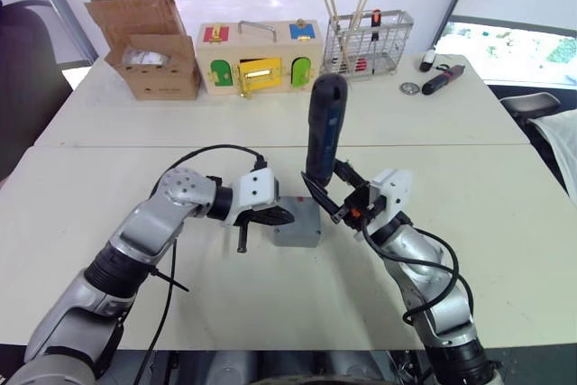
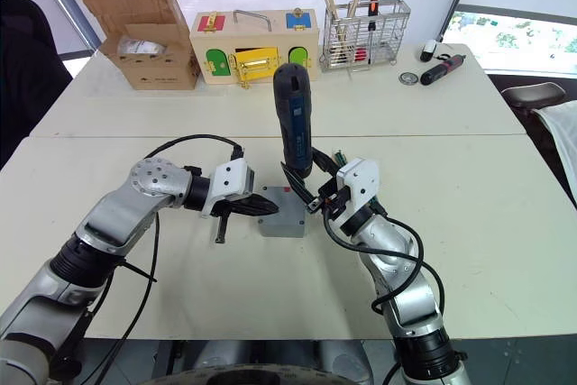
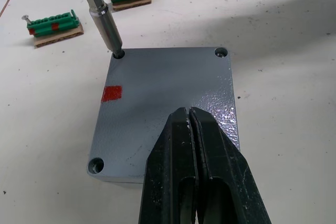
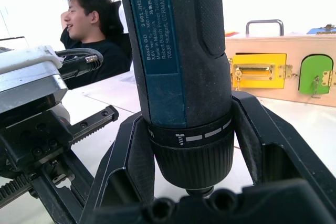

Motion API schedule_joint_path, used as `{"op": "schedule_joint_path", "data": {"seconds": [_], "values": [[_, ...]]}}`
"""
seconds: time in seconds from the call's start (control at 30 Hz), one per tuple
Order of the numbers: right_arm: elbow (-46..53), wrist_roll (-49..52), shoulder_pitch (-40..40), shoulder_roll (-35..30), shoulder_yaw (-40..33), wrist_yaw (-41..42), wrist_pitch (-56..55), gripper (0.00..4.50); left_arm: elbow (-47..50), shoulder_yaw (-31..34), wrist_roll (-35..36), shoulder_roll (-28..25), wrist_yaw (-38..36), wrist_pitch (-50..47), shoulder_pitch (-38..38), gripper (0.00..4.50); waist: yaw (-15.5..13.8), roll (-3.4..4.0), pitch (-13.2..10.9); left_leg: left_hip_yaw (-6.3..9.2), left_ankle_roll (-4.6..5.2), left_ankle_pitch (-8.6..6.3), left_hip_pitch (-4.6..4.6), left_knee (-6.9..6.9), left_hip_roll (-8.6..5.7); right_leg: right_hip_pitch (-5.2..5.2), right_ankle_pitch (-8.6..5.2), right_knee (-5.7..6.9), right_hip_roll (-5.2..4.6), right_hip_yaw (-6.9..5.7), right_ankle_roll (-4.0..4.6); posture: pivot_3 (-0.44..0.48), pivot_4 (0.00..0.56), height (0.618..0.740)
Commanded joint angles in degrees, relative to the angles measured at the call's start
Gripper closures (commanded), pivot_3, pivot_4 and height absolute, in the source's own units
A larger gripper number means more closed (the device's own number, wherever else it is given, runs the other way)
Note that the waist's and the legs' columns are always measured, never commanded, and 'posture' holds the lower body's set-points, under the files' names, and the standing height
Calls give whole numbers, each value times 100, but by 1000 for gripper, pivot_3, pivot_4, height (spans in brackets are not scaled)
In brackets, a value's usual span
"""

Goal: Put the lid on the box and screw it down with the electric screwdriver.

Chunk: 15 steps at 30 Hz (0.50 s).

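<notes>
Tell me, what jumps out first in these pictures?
The tall black and blue electric screwdriver stands upright mid-table, gripped by the right hand, its tip in a corner hole of the grey lid. The left hand, fingers shut, presses on that lid.

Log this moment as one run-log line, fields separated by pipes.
stage: screwing | lid on box | right gripper holds electric screwdriver upright, bit in corner hole | left gripper shut, pressing lid

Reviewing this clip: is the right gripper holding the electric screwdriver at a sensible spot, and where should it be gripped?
Yes. The right gripper clamps the electric screwdriver low on its round body, just above the collar, from the side. It stands upright, bit in the lid corner hole, so a low side grip steadies it.
</notes>
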<state>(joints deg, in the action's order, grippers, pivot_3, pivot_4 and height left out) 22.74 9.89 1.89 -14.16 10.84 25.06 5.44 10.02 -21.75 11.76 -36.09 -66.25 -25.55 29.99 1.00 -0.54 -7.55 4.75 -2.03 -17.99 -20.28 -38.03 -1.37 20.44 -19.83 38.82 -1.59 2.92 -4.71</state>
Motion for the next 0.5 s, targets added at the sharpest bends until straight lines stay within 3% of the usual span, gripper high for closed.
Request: {"op": "schedule_joint_path", "data": {"seconds": [0.03, 0.5], "values": [[-679, -119, -424, -134, 212, 100, 464, 2652, -105, -121, -179, -64, -13, -40, -55, 4500, 0, -3, 4, 0, 0, 0, 0, 1, 0, 0, 0, -1, 0, 0, 0, 0, 150, 740], [-942, -122, -412, -131, 243, 71, 802, 2652, -89, -97, -193, -86, 25, -53, -61, 4500, -3, -7, 28, 8, 0, 0, 1, 13, 2, -12, 0, -32, -1, -6, 2, 0, 150, 740]]}}
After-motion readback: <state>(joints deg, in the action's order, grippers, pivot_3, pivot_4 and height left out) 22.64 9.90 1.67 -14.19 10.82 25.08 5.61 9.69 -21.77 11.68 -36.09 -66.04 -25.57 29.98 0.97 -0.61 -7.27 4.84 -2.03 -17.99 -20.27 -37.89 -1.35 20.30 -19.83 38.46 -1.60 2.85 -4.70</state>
